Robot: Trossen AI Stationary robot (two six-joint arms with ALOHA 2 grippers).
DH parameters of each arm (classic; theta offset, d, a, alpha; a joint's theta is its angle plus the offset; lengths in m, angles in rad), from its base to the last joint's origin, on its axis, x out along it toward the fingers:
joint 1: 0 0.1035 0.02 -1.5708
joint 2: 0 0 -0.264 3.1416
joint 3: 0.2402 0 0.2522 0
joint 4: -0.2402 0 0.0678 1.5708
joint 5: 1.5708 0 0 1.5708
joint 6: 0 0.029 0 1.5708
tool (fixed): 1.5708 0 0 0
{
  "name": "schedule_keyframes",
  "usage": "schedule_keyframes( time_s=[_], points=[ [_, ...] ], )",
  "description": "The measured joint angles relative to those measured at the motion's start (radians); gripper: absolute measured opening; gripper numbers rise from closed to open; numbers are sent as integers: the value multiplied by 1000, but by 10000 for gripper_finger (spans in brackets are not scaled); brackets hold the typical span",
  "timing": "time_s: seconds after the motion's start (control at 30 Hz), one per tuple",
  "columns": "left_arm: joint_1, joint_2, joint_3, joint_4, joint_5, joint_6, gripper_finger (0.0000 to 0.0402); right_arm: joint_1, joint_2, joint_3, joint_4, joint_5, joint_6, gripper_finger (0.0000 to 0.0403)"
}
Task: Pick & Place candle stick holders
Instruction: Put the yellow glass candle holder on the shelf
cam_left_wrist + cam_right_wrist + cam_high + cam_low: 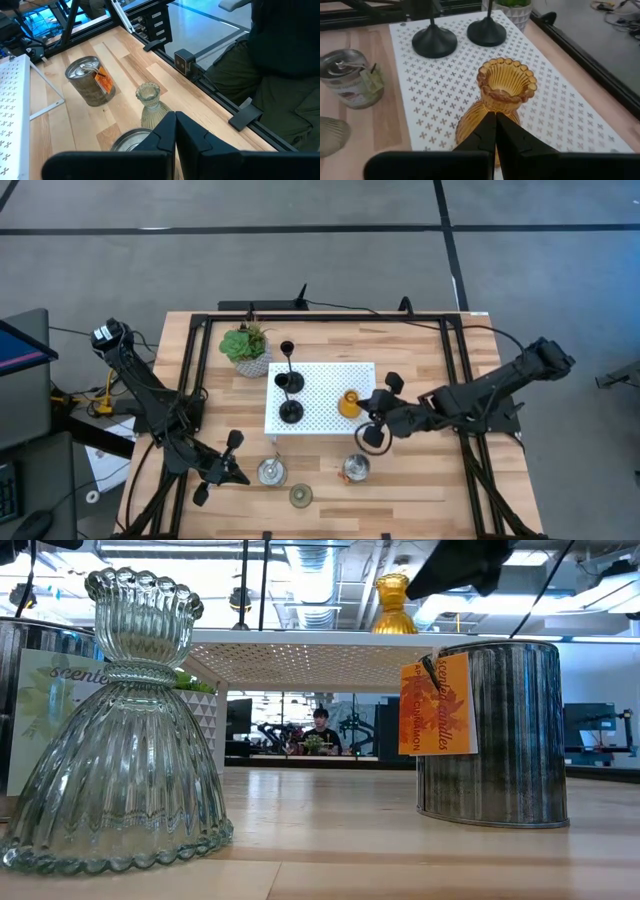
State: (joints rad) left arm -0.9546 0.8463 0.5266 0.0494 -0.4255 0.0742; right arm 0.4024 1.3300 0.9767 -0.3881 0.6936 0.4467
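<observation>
An amber glass holder (pixel 349 402) (pixel 502 92) stands upright on the white perforated platform (pixel 325 385), at its right side. My right gripper (pixel 366 416) (pixel 495 120) is shut right beside it, on the side toward the table's right edge. Black thin-stemmed holders (pixel 290 412) (pixel 284 380) stand on the platform's left part. Two silvery cups (pixel 271 471) (pixel 356 468) and a pale green holder (pixel 300 496) (pixel 149 102) stand on the table near its front. My left gripper (pixel 238 470) (pixel 175 122) is shut and empty, left of the left cup. My right gripper: its shut fingertips (pixel 489 125) stand level against the amber holder's upper part, coming from the table's right side. I cannot tell whether they touch it. The holder stands upright on the platform.
A green potted plant (pixel 247 348) stands at the platform's far left corner. Black frame rails (pixel 455 380) run along the table's left, right and far sides. Both silvery cups carry paper tags (pixel 438 705). A person sits in the room beyond the table (pixel 320 725).
</observation>
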Motion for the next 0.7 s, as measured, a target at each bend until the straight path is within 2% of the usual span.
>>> schedule_keyframes(
  time_s=[0.3,0.47,0.7],
  points=[
    [0,0,0,0,0,0,8,-93,74,1,110,-129,-108,0],
    [0,0,0,0,0,0,8,-135,127,-1,166,-150,-159,0],
    [0,0,0,0,0,0,8,-178,127,-1,244,-204,-196,0]
  ],
)
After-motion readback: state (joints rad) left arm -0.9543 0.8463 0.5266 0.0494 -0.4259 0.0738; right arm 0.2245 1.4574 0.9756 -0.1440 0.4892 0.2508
